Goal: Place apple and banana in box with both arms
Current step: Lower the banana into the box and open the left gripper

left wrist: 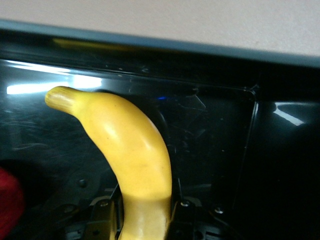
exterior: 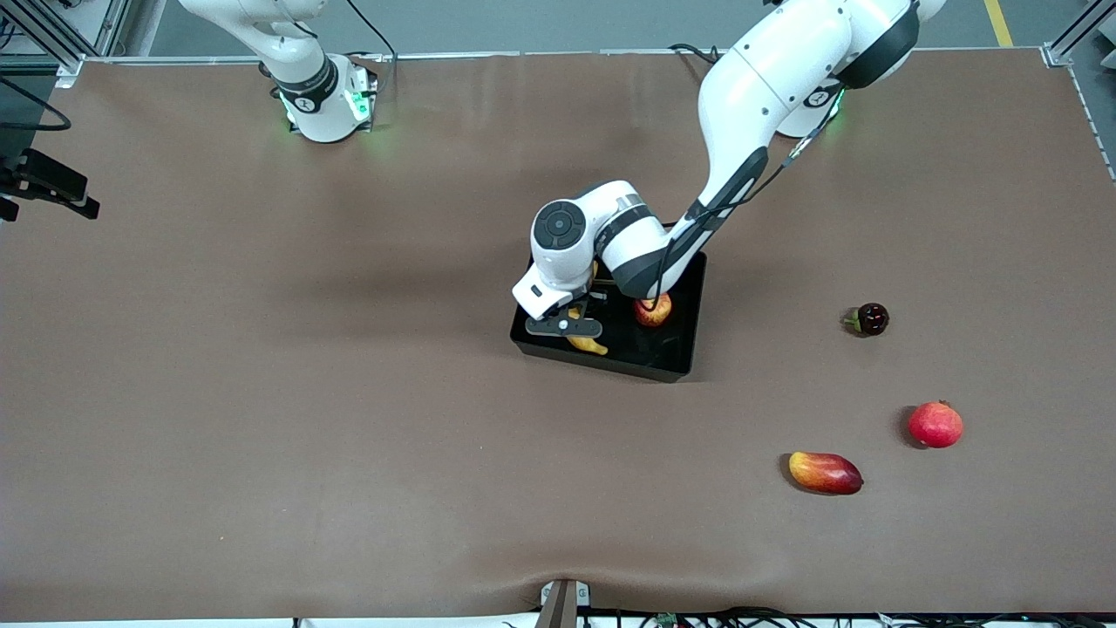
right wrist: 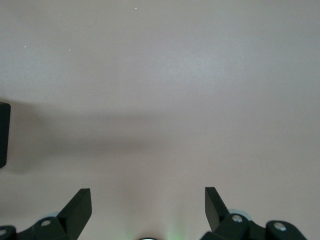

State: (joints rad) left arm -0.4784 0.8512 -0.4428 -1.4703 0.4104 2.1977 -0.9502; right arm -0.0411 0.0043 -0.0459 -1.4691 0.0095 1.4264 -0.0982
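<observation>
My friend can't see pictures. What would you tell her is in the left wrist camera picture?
A yellow banana fills the middle, held between the fingers of the left gripper just above the floor of the shiny black box. A red blur that may be the apple shows at one edge, with brown table past the box wall.

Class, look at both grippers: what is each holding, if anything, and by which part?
The left gripper, over the box, grips the banana around its middle. The right gripper is open and holds nothing.

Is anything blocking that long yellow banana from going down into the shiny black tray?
Nothing visible does. The left gripper holds the yellow banana over the black tray's bare floor; the red apple lies apart.
</observation>
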